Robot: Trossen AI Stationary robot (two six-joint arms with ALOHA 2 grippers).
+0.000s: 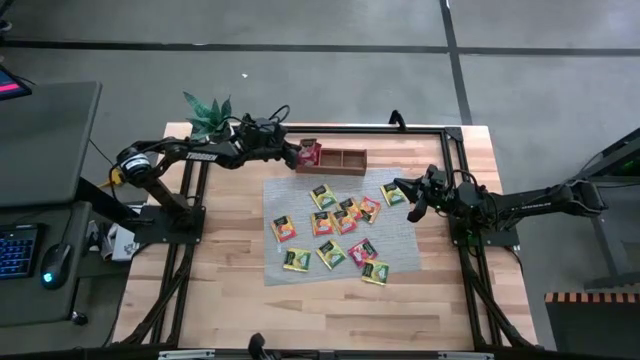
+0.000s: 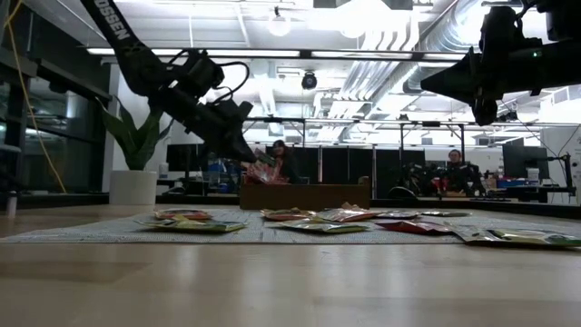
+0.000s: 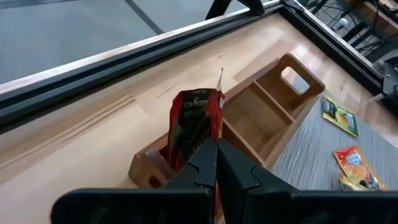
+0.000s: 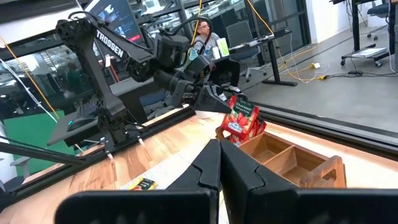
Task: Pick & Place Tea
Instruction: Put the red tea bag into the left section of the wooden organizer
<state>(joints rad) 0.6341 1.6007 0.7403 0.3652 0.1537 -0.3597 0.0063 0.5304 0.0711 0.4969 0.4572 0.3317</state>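
The left gripper (image 1: 296, 157) was at the end compartment of the wooden tray (image 1: 345, 160) nearest the left arm, its fingers pinching a red tea sachet (image 3: 198, 127) that stood upright in that compartment; another red sachet could be seen in there beside it from the right wrist view. The tray's other two compartments showed bare wood. The right gripper (image 1: 412, 203) hung above the right edge of the grey woven mat (image 1: 400, 245), fingers pressed together and holding nothing. The rest of the tea lay flat on the mat: a yellow sachet (image 1: 392, 194) just beside the right gripper, a cluster of orange, red and yellow ones (image 1: 344, 212) near the middle, and further yellow, green and pink ones (image 1: 333, 256) along the near side. A potted plant (image 1: 207, 113) stood at the table's far left corner
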